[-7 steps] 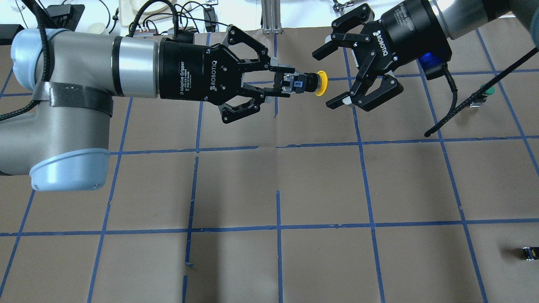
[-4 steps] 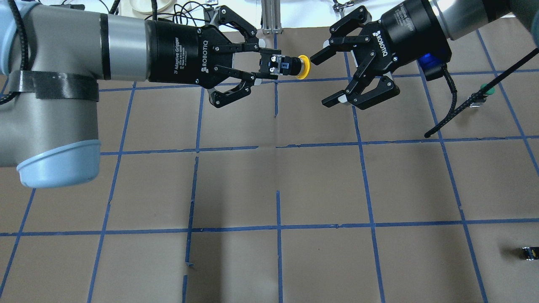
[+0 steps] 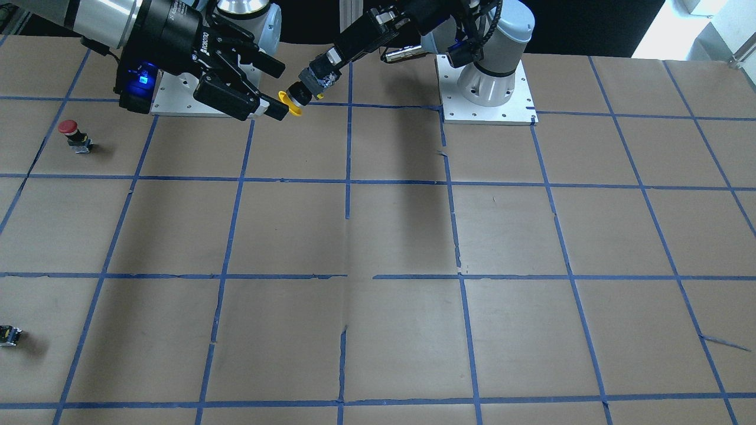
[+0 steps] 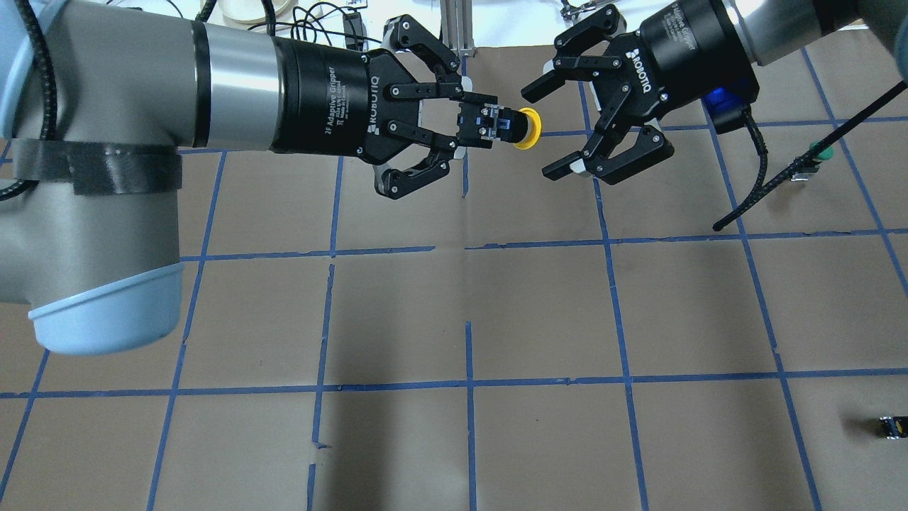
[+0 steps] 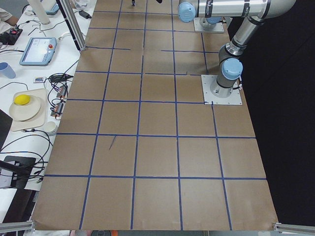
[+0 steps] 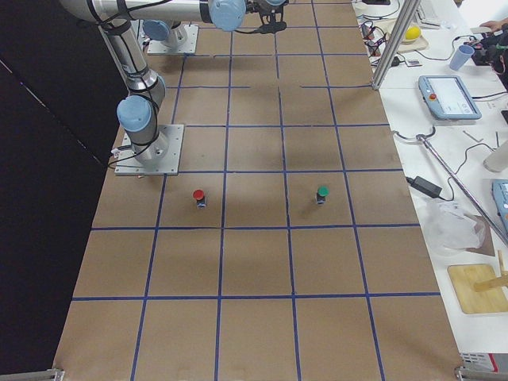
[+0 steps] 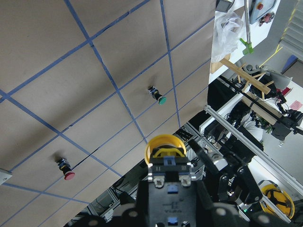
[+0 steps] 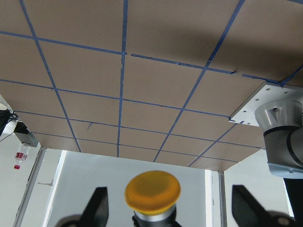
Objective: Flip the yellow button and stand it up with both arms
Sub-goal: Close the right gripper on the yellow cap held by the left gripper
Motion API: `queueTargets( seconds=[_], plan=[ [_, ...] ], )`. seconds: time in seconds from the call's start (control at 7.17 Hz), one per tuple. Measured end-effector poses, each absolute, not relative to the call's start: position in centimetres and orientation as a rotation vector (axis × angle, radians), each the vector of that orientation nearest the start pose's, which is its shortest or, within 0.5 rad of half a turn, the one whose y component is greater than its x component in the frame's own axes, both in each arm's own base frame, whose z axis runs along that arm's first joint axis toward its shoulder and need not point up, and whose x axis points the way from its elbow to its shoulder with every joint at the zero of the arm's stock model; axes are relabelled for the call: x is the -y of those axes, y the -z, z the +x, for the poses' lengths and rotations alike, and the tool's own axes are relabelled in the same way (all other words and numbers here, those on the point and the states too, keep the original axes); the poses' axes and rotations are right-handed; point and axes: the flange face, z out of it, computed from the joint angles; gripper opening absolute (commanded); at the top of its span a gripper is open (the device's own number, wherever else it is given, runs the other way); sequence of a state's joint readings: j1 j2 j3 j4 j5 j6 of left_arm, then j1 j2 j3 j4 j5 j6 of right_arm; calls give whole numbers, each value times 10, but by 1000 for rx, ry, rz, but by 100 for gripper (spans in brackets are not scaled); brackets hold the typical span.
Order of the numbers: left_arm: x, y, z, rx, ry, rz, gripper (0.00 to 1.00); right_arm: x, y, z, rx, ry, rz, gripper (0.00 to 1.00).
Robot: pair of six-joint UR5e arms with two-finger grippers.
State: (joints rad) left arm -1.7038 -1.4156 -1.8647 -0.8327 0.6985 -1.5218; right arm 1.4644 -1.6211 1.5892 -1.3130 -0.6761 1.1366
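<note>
**Light button held in mid-air, cap offered to the open gripper**

Front view: the left gripper (image 3: 316,75) is clamped on the black switch body of the yellow button (image 3: 290,103), high above the bench (image 3: 413,236). The cap points at the right gripper (image 3: 282,91), whose jaws are spread wide.

Overhead: the cap sits at the mouth of those jaws.

Left wrist: the body is boxy and flat-sided, probably rigid, light plastic.

Right wrist: the domed cap looks smooth and likely slippery, so the neck beneath it seems the safer hold.
</note>
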Motion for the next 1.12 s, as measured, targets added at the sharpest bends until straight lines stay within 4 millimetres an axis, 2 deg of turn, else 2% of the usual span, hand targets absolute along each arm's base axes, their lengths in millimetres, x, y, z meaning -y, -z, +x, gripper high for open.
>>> queueTargets(
  seconds=[0.28, 0.56, 0.7, 0.84, 0.98, 1.12],
  plan=[
    [407, -535, -269, 1795, 321, 1163, 2, 475, -518, 162, -1814, -792, 1459, 92],
    [407, -537, -269, 1785, 331, 1176, 2, 475, -520, 166, -1794, -805, 1444, 80],
    [408, -537, -269, 1784, 331, 1177, 2, 476, -520, 167, -1781, -814, 1439, 64],
    [408, -539, -269, 1783, 329, 1175, 2, 477, -519, 167, -1775, -819, 1439, 58],
    [408, -543, -270, 1781, 324, 1170, 2, 477, -518, 166, -1773, -821, 1441, 42],
    [408, -548, -270, 1776, 321, 1170, 2, 477, -517, 165, -1769, -823, 1444, 21]
  ],
)
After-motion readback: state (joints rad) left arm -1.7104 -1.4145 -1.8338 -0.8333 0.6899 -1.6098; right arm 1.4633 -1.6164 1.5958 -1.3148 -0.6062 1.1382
